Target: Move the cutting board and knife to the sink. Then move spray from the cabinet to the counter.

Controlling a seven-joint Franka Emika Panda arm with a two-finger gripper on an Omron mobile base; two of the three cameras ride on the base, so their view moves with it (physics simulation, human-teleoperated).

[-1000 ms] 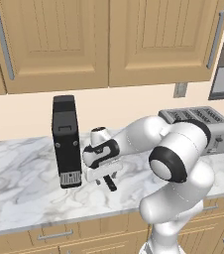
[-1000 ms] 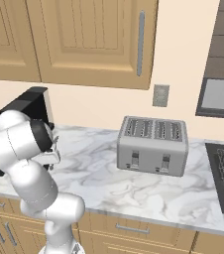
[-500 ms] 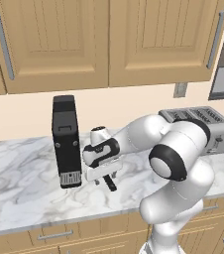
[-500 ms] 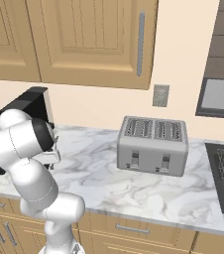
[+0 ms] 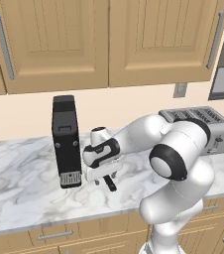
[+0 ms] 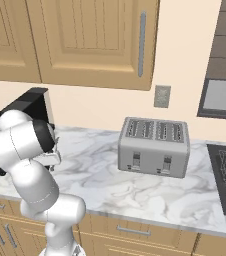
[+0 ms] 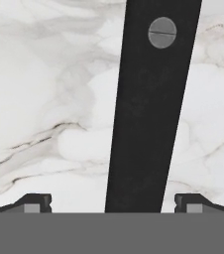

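Black knife handle [image 7: 151, 104], slim with one grey rivet, lies on the white marble counter [image 7: 39, 99] right between the claw's [image 7: 112, 201] tips, which just spread a touch wider, so it looks lined up to grab. Blade's cut off from view, and there's no telling whether the tips touch the counter.
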